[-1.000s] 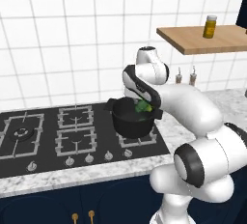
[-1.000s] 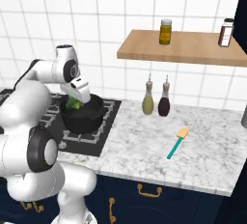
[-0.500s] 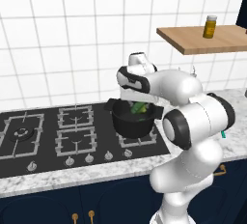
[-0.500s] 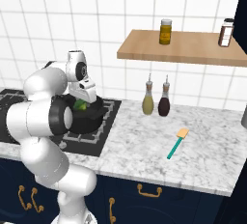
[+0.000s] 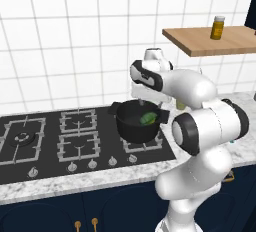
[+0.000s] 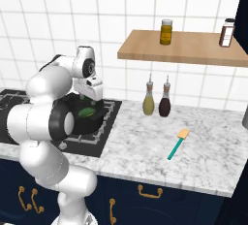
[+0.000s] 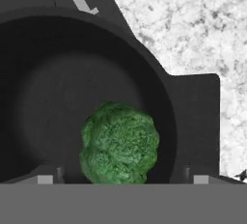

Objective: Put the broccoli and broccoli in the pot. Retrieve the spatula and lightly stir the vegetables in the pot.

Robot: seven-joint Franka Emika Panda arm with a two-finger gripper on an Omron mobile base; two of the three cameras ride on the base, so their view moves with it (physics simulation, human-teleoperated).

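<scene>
While the white arm is leaning over the stove from the front of the scene, its gripper (image 7: 120,177) is hovering just above the pot (image 5: 137,122), with the two dark tips standing wide apart and nothing between them. A second ago a green piece was riding at the gripper above the pot's mouth; now bright-green broccoli (image 7: 119,143) is lying on the pot's floor, near the wall on the gripper's side. Whether that green mass is one piece or both pieces pressed together is hard to tell. Judging from this, the drop is finishing and the loading step is likely nearing its end. Further to the right, the spatula (image 6: 177,144) is lying flat on the marble desk (image 6: 203,136), well apart from the pot and untouched, so fetching it and stirring are probably coming next.
</scene>
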